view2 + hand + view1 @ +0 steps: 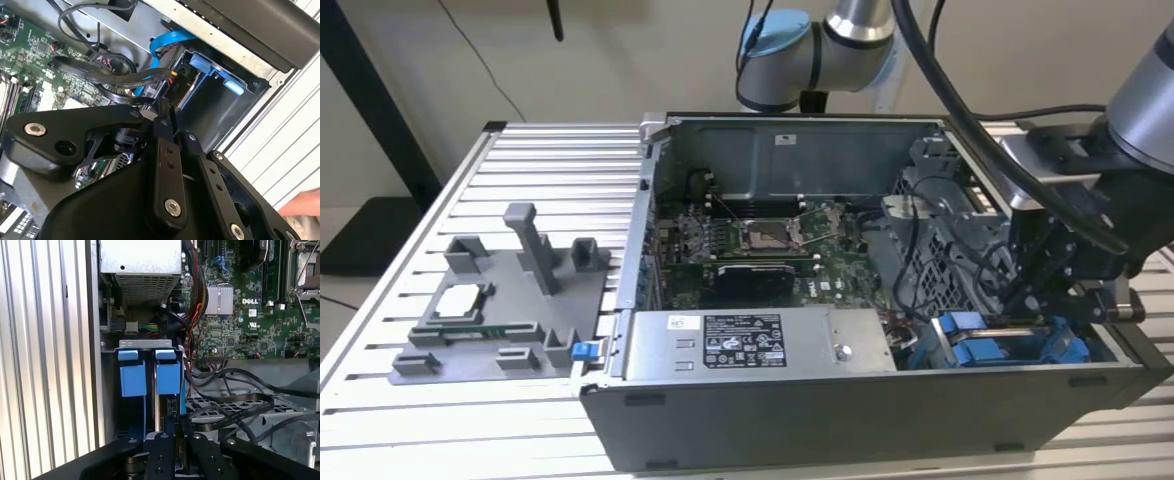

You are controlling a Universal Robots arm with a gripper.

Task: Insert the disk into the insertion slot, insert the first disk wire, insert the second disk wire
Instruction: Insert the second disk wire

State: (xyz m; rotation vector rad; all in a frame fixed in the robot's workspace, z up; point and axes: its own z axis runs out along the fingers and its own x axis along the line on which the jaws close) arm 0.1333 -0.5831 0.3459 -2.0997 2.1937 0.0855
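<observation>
The disk [983, 350] stands on edge in the insertion slot at the case's front corner on the exterior view's right, its blue carrier tabs [167, 377] facing up. My gripper [1017, 315] hangs straight over it. In both wrist views the fingers [165, 450] lie close together, pinching a black wire connector [176, 93] at the disk's end. A blue flat wire [167, 41] and a black bundle with red and yellow strands [125, 77] run toward that same spot. The neighbouring slot is empty, with only a blue latch tab at its end.
The open computer case [854, 400] lies on a slatted metal table [534, 170]. Inside it are the grey power supply box [747, 345], the green motherboard [761, 240] and loose black cables [240, 405]. A grey fixture [507, 300] stands at the exterior view's left. Part of a hand [302, 205] shows beside the case.
</observation>
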